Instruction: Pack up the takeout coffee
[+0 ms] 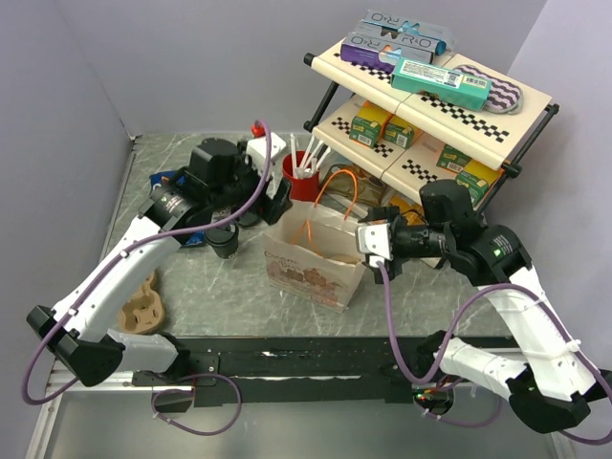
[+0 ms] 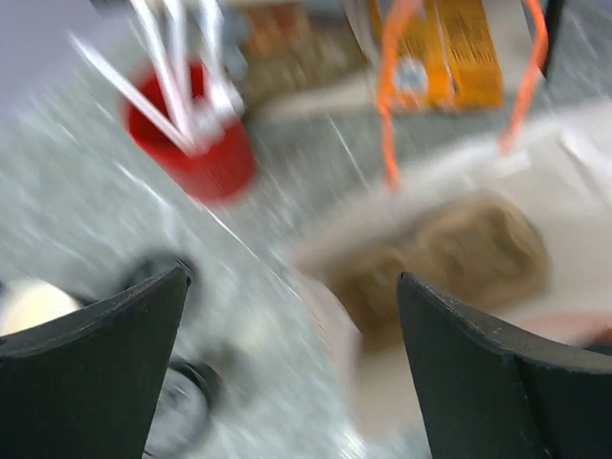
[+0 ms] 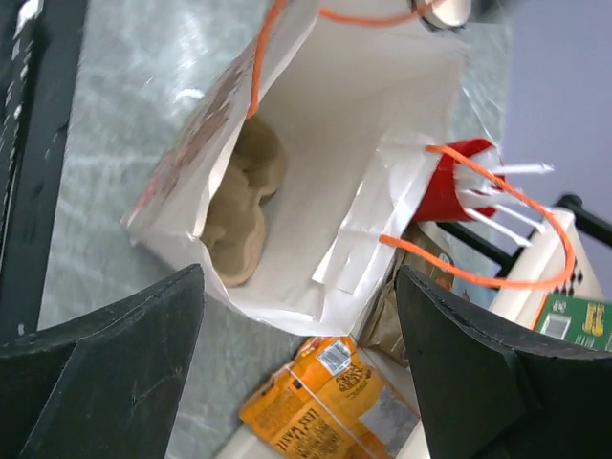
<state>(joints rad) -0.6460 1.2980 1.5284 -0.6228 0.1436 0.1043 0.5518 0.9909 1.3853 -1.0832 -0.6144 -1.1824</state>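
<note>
Squarely ahead of the right gripper [image 3: 298,273] stands the white paper bag [image 3: 382,124], mouth open, with a brown cup carrier [image 3: 244,196] at its bottom. This gripper's fingers are spread wide and hold nothing. The left gripper [image 2: 292,275] is likewise wide open and empty, and the red cup of straws [image 2: 201,158] lies ahead to its left. The takeout coffee [image 1: 226,244] stands on the table [image 1: 220,296] back beside the left wrist, untouched.

Red cup [image 1: 300,184] holding white straws [image 1: 309,164] stands beside checkered rack [image 1: 461,113].
</note>
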